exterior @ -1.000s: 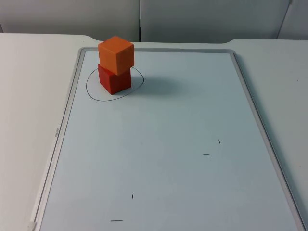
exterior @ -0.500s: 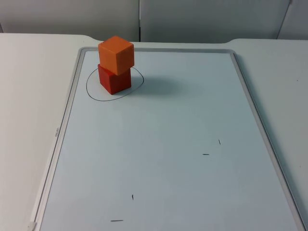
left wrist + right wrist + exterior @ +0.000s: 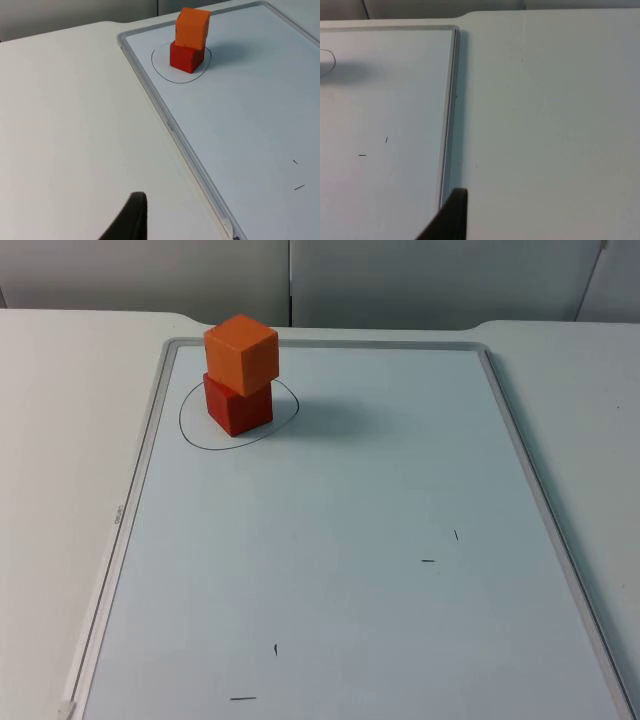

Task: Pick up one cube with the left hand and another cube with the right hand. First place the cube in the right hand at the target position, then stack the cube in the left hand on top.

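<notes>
Here, the left gripper [image 3: 131, 220] is seen over the bare counter [image 3: 75, 125] left of the whiteboard [image 3: 330, 540]; its opening cannot be told. The orange cube [image 3: 241, 353] is stacked on the red cube [image 3: 238, 407] inside the drawn circle [image 3: 190, 430]. The right gripper [image 3: 451, 217] is held over the whiteboard's right edge, its opening likewise untold.

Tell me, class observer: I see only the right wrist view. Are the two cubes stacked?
Observer: Yes. The orange cube sits on top of the red cube.
Operator: Is the bottom one at the target?
Observer: The top view shows the red cube standing inside the drawn circle.
Operator: Where is the left hand?
Observer: The left hand is above the bare table, outside the board and well apart from the cubes.
</notes>
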{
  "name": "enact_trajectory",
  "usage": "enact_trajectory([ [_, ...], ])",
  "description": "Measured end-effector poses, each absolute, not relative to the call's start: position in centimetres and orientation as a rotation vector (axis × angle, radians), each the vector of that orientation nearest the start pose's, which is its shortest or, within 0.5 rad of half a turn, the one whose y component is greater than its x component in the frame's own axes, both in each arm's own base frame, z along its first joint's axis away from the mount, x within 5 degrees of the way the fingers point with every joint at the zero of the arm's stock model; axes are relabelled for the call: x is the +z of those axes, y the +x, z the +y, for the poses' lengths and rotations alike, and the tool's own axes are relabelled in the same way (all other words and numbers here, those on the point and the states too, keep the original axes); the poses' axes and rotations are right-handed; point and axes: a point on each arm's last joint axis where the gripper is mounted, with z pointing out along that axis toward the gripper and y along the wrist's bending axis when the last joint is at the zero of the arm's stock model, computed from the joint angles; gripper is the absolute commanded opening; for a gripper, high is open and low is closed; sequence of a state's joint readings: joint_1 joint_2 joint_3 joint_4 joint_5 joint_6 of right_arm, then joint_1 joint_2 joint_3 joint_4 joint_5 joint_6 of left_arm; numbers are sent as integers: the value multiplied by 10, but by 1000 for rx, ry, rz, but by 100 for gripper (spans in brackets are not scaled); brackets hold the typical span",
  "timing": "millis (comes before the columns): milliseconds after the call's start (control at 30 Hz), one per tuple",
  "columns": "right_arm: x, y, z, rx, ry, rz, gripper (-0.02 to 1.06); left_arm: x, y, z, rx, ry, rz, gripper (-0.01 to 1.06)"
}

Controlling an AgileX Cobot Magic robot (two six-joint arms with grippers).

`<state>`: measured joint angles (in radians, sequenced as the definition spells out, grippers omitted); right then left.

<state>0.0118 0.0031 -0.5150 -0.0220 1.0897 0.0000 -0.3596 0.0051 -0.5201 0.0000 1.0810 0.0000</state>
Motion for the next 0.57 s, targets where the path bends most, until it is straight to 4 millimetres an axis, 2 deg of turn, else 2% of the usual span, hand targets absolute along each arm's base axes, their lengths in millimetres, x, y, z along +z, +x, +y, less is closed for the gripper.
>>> enact_trajectory([
  [167,279,-7,-2,-19,-11,2061,105,281,-7,2,-199,327,2029,105],
  [300,279,-7,-2,-19,-11,2061,105,281,-7,1,-117,192,2043,105],
  [567,279,-7,-2,-19,-11,2061,105,281,-7,0,-21,34,2049,105],
])
